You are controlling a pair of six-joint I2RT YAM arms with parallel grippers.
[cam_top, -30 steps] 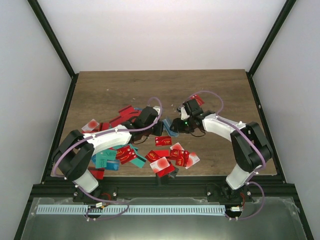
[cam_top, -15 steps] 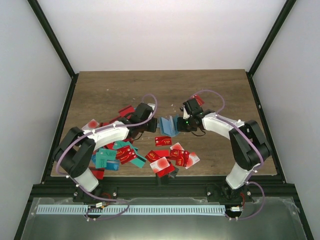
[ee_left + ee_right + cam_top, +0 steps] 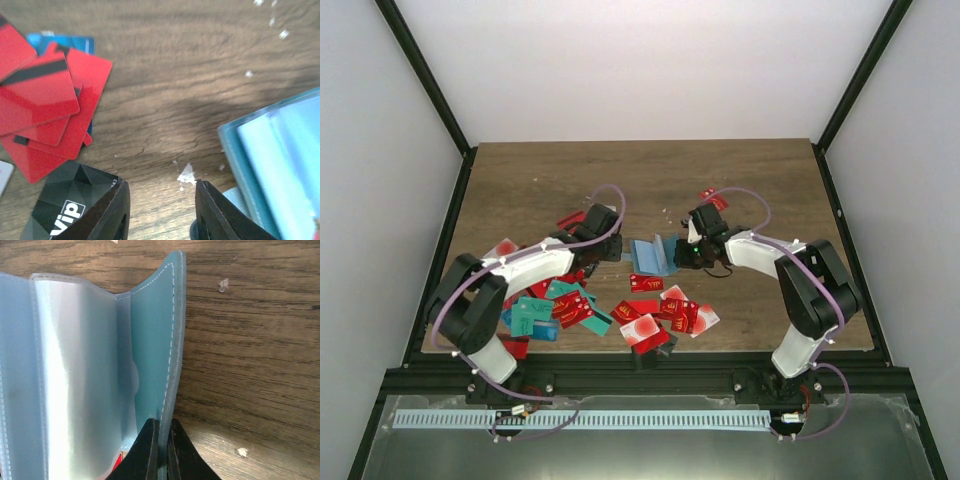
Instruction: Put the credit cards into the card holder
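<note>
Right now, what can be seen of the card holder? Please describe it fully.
The card holder lies open on the wooden table, near its middle. It is a soft-looking teal-blue wallet with pale stitching along its cover and lighter, glossy inner sleeves. One cover flap stands up, curved; the right gripper is shut on its edge. A red card lies on the table at the holder's front edge. The open left gripper is close at its other side.
</note>
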